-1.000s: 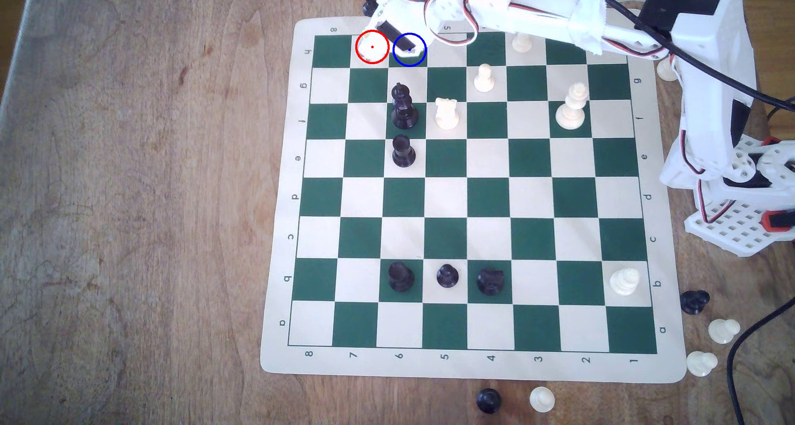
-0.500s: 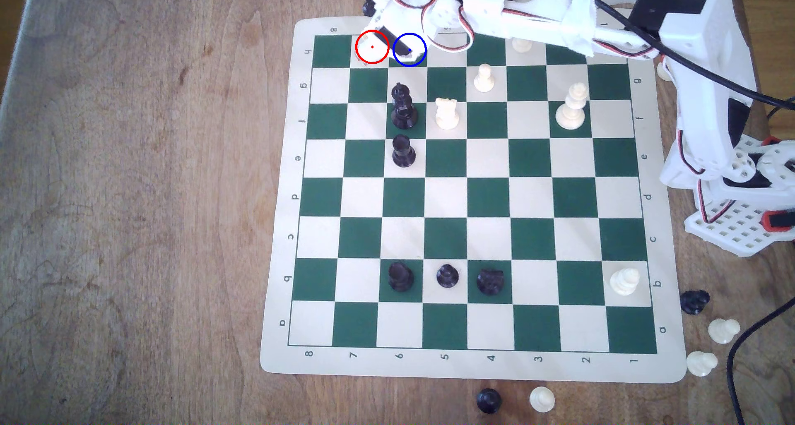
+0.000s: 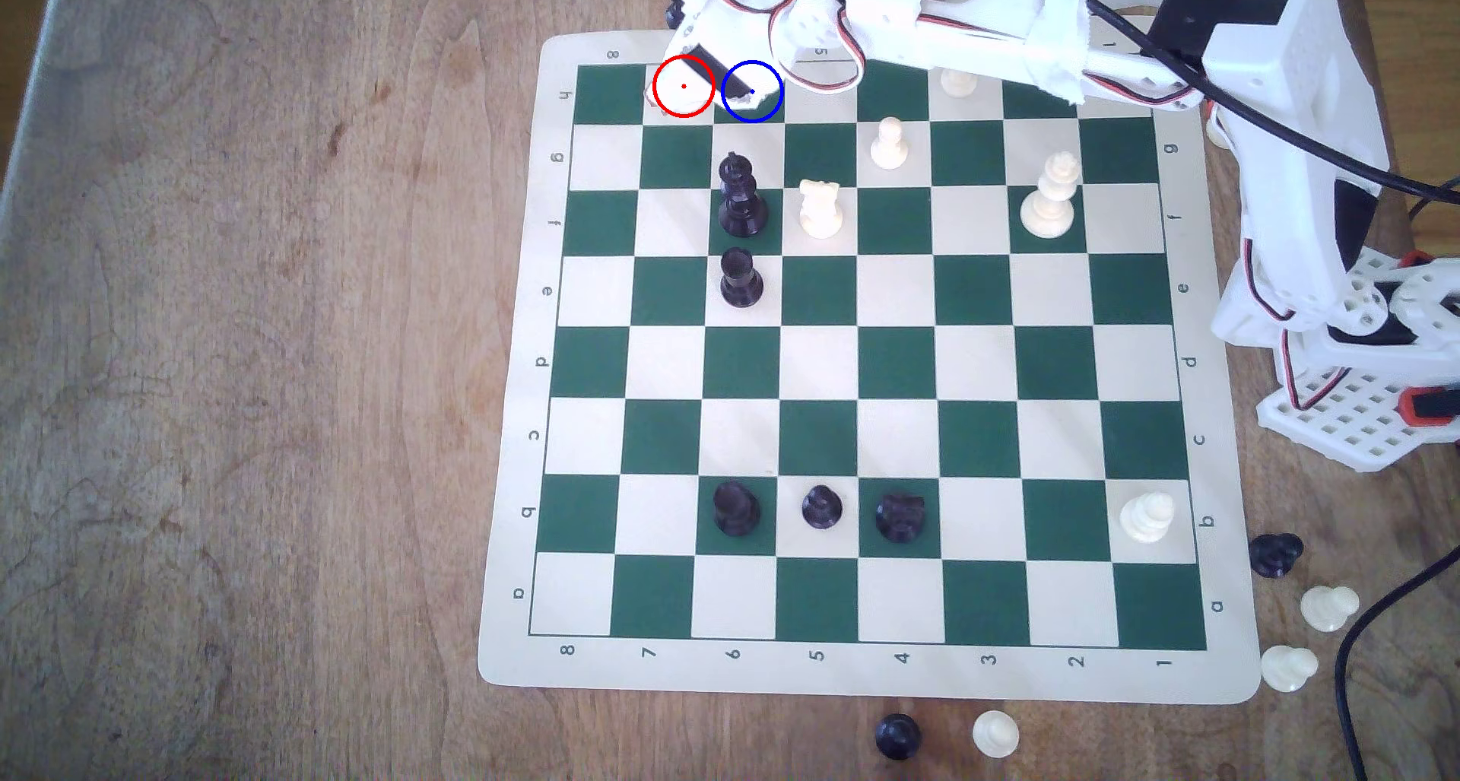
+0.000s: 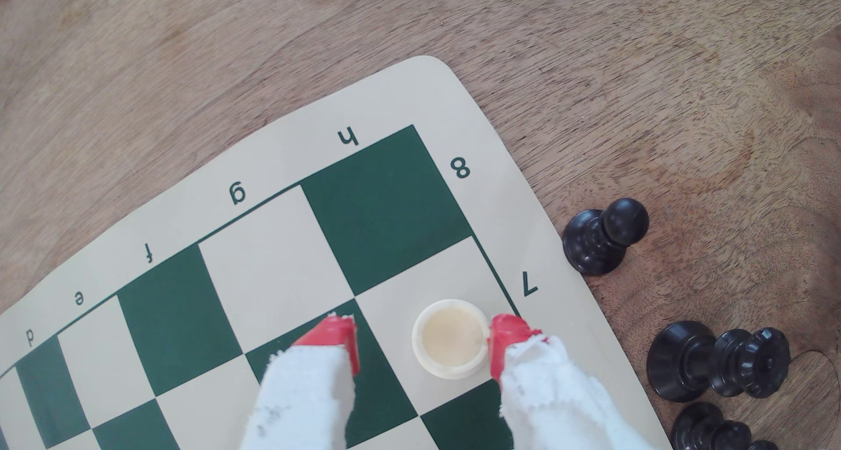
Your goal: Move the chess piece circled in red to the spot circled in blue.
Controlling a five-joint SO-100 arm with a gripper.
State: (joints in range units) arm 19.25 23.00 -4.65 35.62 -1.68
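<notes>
The chess piece circled in red (image 4: 450, 338) is cream-white and seen from straight above in the wrist view. It stands on the cream square beside the "7" label at the board's edge. My gripper (image 4: 421, 341) is open and straddles it. One red fingertip (image 4: 503, 341) touches its rim, while the other fingertip (image 4: 339, 338) stands apart over a green square. In the exterior view the gripper (image 3: 705, 86) covers most of the red ring (image 3: 683, 86). The spot circled in blue (image 3: 751, 91), a dark green square, lies just to the ring's right, partly under the gripper.
Black pieces (image 4: 605, 236) (image 4: 719, 363) stand off the board near this corner. On the board close by are a tall black piece (image 3: 740, 197), a black rook (image 3: 740, 277), a white knight (image 3: 820, 208) and a white pawn (image 3: 889, 143). The arm (image 3: 987, 31) spans the far board edge.
The gripper and arm have shifted slightly toward the exterior view's left. The cream piece in the red ring is still mostly covered by the gripper.
</notes>
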